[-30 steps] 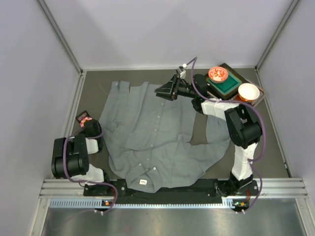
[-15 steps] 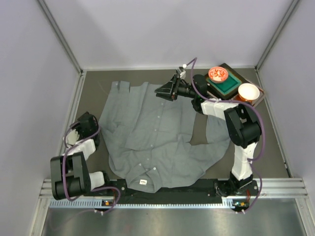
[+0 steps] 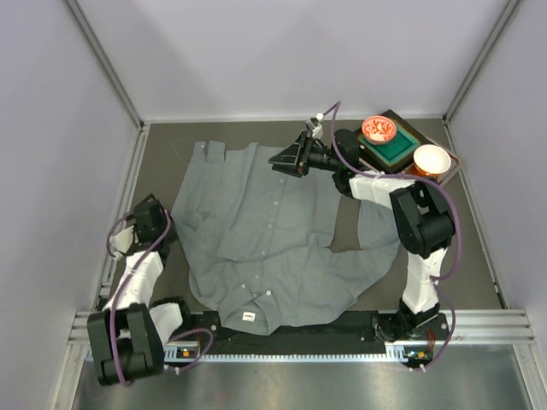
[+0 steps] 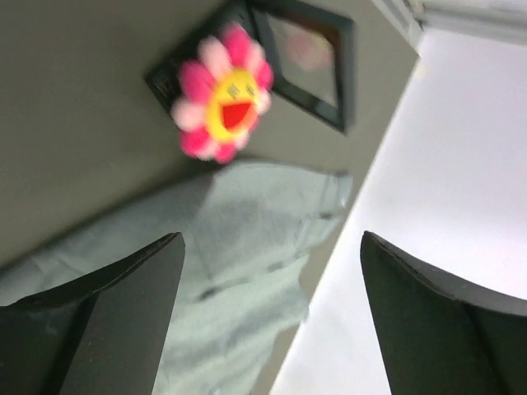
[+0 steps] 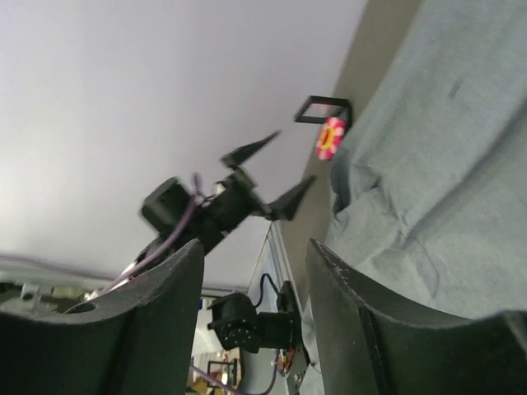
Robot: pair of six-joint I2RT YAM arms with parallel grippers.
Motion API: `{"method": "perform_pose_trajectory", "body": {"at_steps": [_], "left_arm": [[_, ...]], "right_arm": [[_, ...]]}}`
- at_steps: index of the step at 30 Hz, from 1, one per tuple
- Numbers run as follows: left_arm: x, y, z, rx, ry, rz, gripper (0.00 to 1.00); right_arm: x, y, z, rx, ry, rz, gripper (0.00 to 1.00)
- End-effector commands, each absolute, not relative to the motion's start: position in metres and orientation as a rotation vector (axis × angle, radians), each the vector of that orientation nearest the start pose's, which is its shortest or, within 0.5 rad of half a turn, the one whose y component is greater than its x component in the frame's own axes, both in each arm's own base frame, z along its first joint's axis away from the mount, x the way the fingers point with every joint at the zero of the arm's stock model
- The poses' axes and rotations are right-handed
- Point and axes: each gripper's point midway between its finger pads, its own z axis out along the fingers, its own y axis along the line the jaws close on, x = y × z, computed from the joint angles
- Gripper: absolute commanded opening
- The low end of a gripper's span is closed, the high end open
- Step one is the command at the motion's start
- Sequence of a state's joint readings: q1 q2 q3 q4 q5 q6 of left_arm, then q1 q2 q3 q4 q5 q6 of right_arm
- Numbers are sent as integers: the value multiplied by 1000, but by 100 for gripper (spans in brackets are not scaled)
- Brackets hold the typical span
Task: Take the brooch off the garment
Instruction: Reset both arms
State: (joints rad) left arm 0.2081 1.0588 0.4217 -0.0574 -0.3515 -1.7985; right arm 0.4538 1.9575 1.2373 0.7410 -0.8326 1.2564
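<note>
One pink-petalled brooch (image 4: pixel 221 92), yellow grinning centre, seemingly beside garment (image 4: pixel 247 222)

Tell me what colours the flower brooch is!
Pink petals, yellow face, red mouth. The brooch shows best in the left wrist view.

We log the garment (image 3: pixel 265 239) spread flat mid-table (image 3: pixel 474 252), collar toward 6 o'clock. At its 9 o'clock the brooch (image 4: pixel 222 90) lies on the base of a small open box just off the cloth. At 2 o'clock, a tray (image 3: pixel 402 147) carries one bowl (image 3: pixel 378 129); a second bowl (image 3: pixel 431 158) sits at the tray's 4 o'clock.
</note>
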Motion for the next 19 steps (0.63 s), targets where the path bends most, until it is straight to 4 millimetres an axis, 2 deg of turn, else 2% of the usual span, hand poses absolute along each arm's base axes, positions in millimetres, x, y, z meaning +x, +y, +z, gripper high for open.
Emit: {"method": "perform_pose_trajectory", "body": {"at_steps": [1, 2, 3, 4, 5, 6, 7, 8, 9, 10, 11, 12, 13, 14, 15, 16, 17, 18, 19], "left_arm": [[322, 44, 152, -1818, 1291, -685, 93], [323, 35, 161, -1733, 1366, -702, 93], [328, 16, 180, -1658, 1442, -796, 93], [329, 4, 190, -1603, 1501, -837, 93], [331, -8, 200, -1485, 1585, -843, 93], [335, -36, 225, -1355, 1652, -889, 93], [336, -51, 235, -1275, 1692, -894, 93], [337, -73, 259, -1103, 1727, -907, 93], [335, -106, 272, -954, 1772, -964, 93], [333, -120, 280, -875, 1792, -964, 92], [331, -132, 297, -748, 1794, -951, 92], [325, -151, 306, -638, 1808, -971, 92], [322, -156, 313, -576, 1804, -960, 92], [319, -159, 322, -499, 1800, -936, 92], [311, -167, 326, -449, 1801, -953, 91], [295, -180, 337, -331, 1776, -1031, 91], [286, -182, 348, -293, 1740, -1060, 91], [281, -183, 354, -266, 1719, -1078, 95], [272, -188, 368, -180, 1685, -1106, 98]], "right_arm": [[392, 352, 228, -60, 2047, 1660, 54], [404, 345, 240, -89, 2009, 1509, 55], [400, 334, 218, -29, 2157, 1388, 61], [404, 330, 227, -53, 2143, 1288, 64], [413, 312, 238, -57, 2104, 1091, 66], [414, 303, 242, -50, 2107, 1007, 72], [413, 284, 242, -71, 2141, 861, 73], [407, 270, 254, -87, 2131, 777, 75], [401, 256, 261, -84, 2126, 700, 77], [389, 232, 245, -75, 2188, 558, 78], [370, 217, 271, -93, 2135, 540, 79], [357, 202, 273, -103, 2128, 484, 80], [339, 185, 251, -118, 2169, 410, 82], [324, 175, 258, -121, 2143, 415, 88], [299, 165, 287, -134, 2045, 460, 93], [253, 144, 296, -205, 1930, 488, 99], [229, 126, 324, -168, 1801, 503, 99], [222, 114, 334, -96, 1765, 495, 99], [206, 103, 333, -79, 1794, 484, 99]]}}
